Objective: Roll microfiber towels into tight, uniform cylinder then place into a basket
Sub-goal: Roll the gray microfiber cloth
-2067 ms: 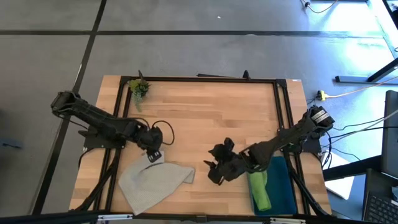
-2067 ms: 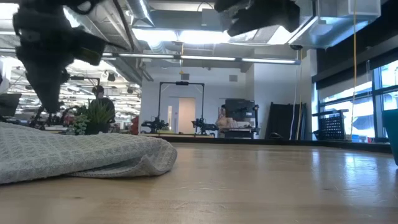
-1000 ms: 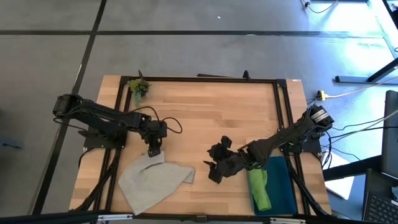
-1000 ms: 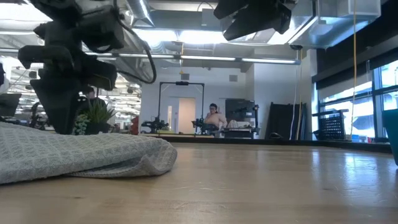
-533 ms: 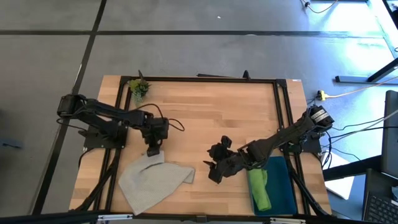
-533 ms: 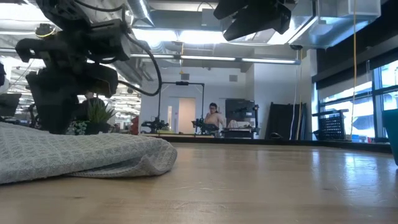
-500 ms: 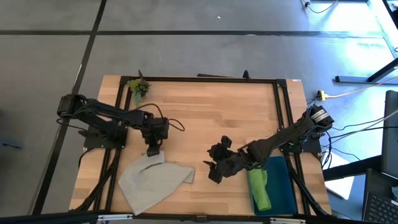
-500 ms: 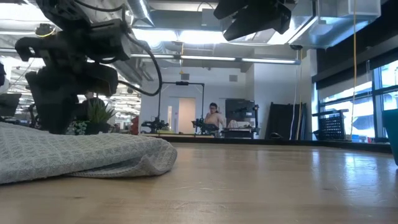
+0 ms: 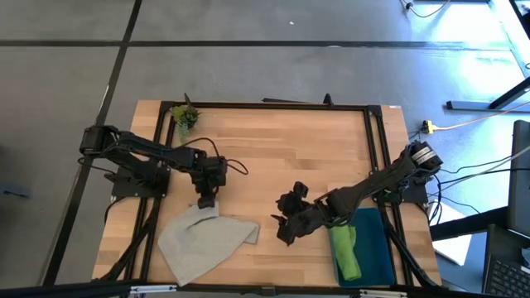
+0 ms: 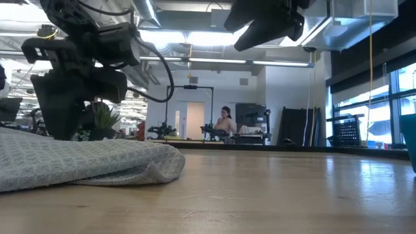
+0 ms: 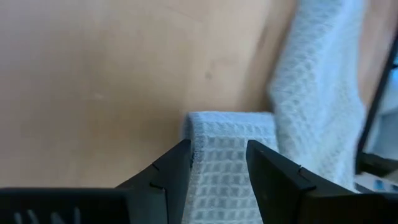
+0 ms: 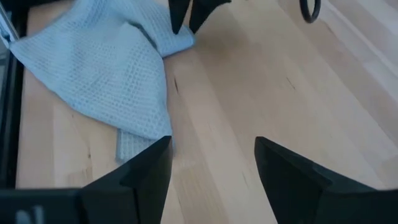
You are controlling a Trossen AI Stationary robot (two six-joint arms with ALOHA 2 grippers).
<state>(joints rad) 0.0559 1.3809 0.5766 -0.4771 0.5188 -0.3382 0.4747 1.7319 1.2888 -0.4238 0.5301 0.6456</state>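
Note:
The pale grey towel (image 9: 203,240) lies crumpled on the table's near left part; it also shows in the low view (image 10: 78,162) and the right wrist view (image 12: 106,74). My left gripper (image 9: 204,201) is part open over the towel's far corner. The lime green towel (image 9: 345,252) lies rolled up inside the teal bin (image 9: 379,248) at the near right. My right gripper (image 9: 286,225) hangs open and empty above bare wood between the grey towel and the bin; its fingers stand wide apart in its wrist view (image 12: 214,180). My left gripper's two fingers stand apart over the grey towel's far corner (image 11: 227,134). The cloth there is a narrow folded strip. The fingers come from above, pointing down. The corner lies below the fingers, and the rest of the towel lies slack on the table.
A small green plant sprig (image 9: 185,116) stands at the far left corner. A black frame rail (image 9: 273,106) runs round the table. Bare wood (image 9: 281,157) spreads across the middle and far side.
My left arm has dropped a little and turned its gripper above the towel corner, still part open. The grey towel keeps its shape and place.

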